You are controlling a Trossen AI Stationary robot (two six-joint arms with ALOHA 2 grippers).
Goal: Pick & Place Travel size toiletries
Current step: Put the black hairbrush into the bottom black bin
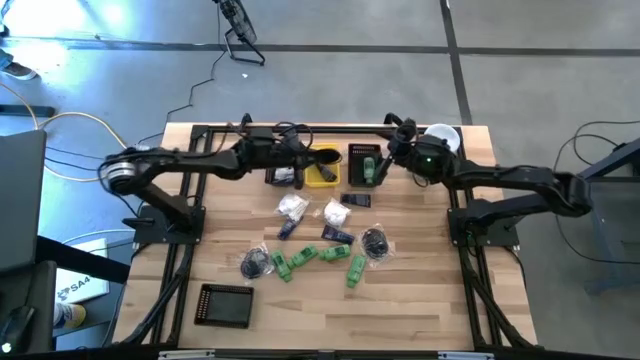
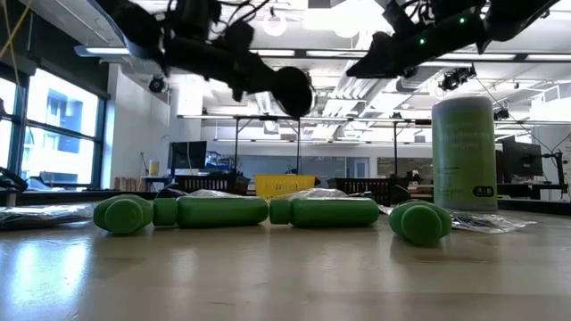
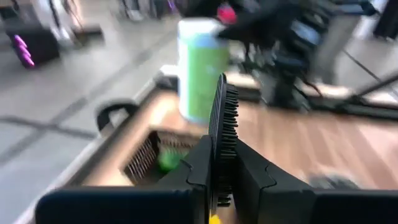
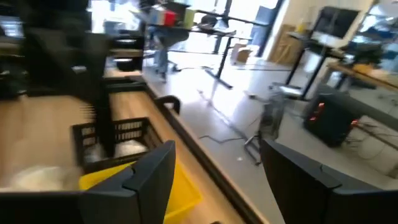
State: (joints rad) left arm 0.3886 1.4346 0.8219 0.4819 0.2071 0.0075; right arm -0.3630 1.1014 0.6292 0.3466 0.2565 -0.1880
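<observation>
With the right gripper (image 1: 385, 160) partly open over the black bin (image 1: 364, 163) at the table's far edge, the green bottle (image 1: 368, 168) could bounce out; the left gripper (image 1: 306, 160) holds a comb (image 3: 224, 124).

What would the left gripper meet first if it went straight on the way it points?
Most likely the black bin with a green bottle in it. The left gripper, shut on a black comb, points toward it. The pale-green cylinder stands beyond; depth is unclear.
</observation>
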